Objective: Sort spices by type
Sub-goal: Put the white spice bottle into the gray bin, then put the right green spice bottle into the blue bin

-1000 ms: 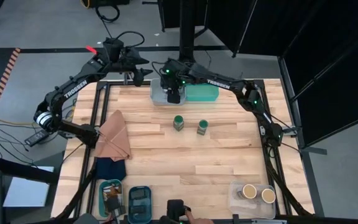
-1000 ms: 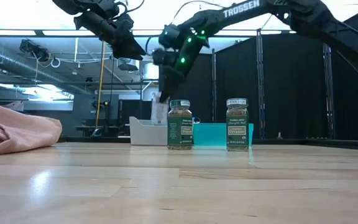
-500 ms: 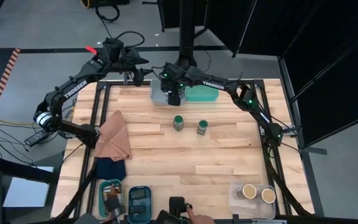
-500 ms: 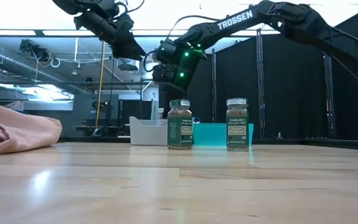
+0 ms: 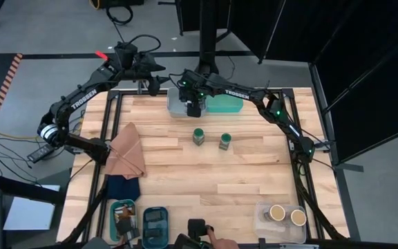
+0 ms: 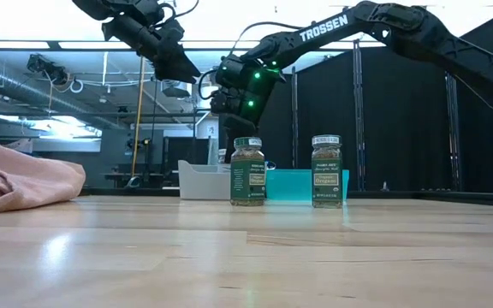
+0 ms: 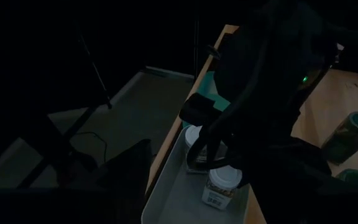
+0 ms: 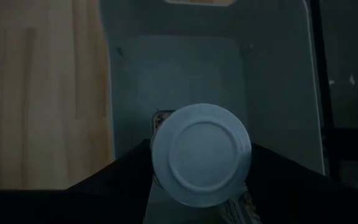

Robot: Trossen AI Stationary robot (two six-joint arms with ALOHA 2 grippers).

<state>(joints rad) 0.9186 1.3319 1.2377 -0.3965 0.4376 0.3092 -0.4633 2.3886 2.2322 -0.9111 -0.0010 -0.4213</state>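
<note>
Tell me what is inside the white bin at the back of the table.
The white bin holds at least two white-lidded jars. The right gripper hovers over it, with one jar between its fingers. The arm covers part of the bin floor, so more may be hidden.

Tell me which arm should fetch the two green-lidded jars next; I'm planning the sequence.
Right, probably. Its claw hangs over the white bin, just beyond the green jars. The left claw is raised off the table's far-left corner, farther from both.
</note>
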